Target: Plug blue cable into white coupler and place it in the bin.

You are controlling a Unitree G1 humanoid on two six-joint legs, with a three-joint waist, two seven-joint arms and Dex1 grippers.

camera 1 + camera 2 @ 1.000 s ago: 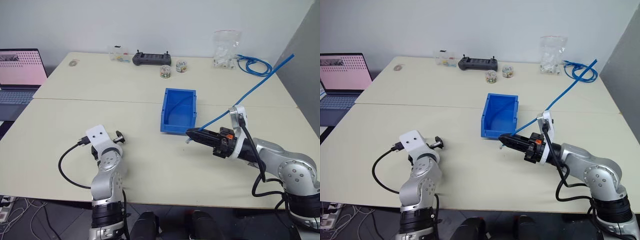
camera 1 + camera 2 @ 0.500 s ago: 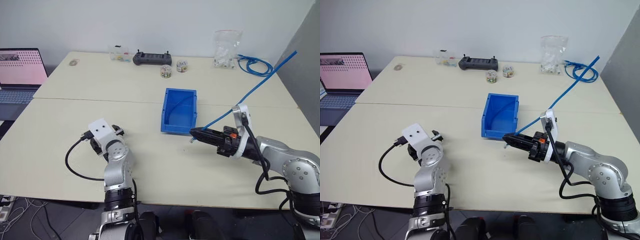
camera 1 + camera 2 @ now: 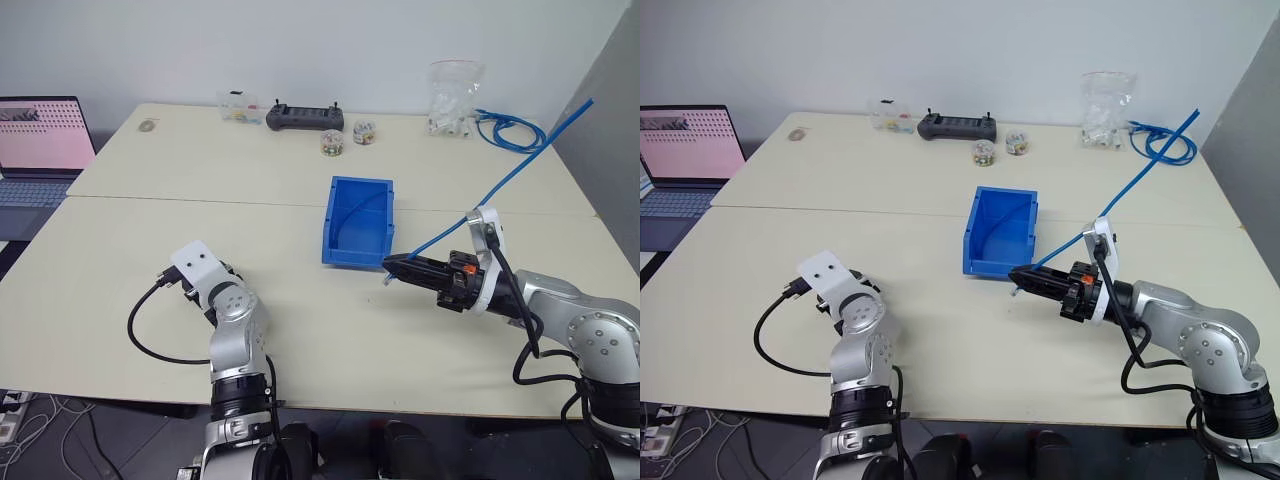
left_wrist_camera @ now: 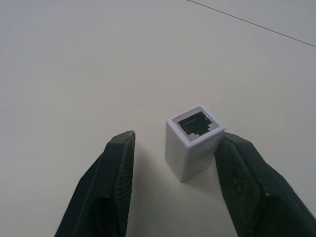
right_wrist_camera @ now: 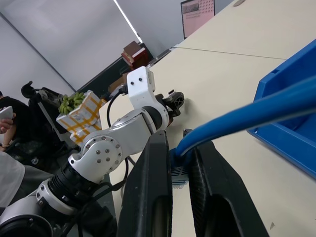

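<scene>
Right tool (image 3: 388, 266) pinches the blue cable (image 3: 520, 170) just off the bin (image 3: 357, 250), left tool (image 4: 173, 168) gapes around the white coupler (image 4: 193, 140) standing on the surface (image 3: 120, 240), one finger touching, while laptop (image 3: 35, 150), controller (image 3: 303, 117) and jars (image 3: 330, 145) sit far back.

Pale plain wall (image 3: 330, 40) behind | two cream counter (image 3: 200, 160) tops joined along a seam | open laptop (image 3: 35, 150) on left desk | grey panel (image 3: 610, 130) at right
</scene>
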